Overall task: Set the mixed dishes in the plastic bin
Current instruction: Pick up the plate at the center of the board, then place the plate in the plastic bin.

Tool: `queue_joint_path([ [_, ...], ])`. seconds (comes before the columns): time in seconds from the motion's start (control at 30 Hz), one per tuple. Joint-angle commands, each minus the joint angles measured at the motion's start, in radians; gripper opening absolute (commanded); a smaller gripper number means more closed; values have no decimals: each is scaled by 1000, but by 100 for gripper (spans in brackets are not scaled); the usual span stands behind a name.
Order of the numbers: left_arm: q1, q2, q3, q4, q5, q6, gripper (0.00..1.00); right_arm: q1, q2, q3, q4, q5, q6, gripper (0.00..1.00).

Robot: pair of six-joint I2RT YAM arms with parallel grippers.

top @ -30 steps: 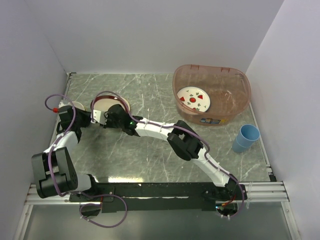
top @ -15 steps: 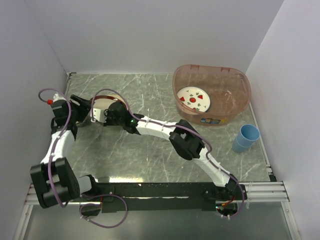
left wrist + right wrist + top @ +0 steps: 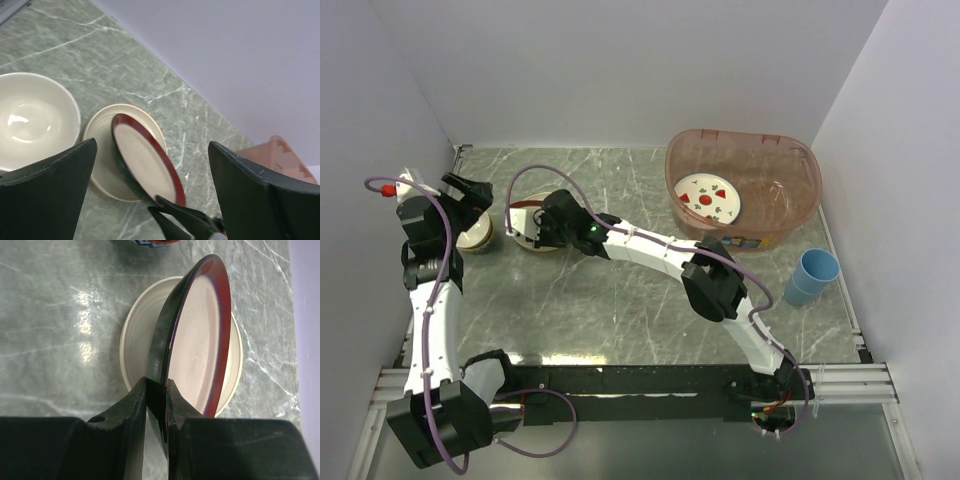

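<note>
The plastic bin [image 3: 792, 205] holds the white plate with red shapes [image 3: 708, 198]. The right gripper [image 3: 157, 386] pinches the tilted red-rimmed dish [image 3: 200, 335] over a cream plate [image 3: 137, 332]. The left gripper [image 3: 152, 144] is spread wide near the small cream bowl [image 3: 30, 120]. The light blue cup [image 3: 813, 275] stands beside the bin.

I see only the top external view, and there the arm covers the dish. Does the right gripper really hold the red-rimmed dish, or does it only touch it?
Observer: It holds it. In the right wrist view the right gripper is shut on the rim of the red-rimmed dish, which stands tilted on edge over the pale plate.
Operator: Thank you. And the left gripper, is it open or shut?
Observer: Open. The left wrist view shows the left gripper with its fingers wide apart, grasping nothing.
</note>
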Motion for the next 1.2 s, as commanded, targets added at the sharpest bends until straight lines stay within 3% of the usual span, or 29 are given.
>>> queue_joint_path([
  [0.0,6,-47,-24,-33,-56,46,99,-4,-174,7,108,10,-50,0],
  [0.23,6,-87,-66,-50,-102,82,99,5,-256,-19,58,19,-97,0],
  [0.5,6,-151,-109,-50,-186,100,99,5,-397,-35,-148,30,-223,0],
  [0.77,5,-182,-130,-62,-179,118,99,7,-555,-35,-343,85,-356,0],
  [1.17,3,-157,-127,-60,-113,123,99,5,-845,-192,-455,252,-491,0],
])
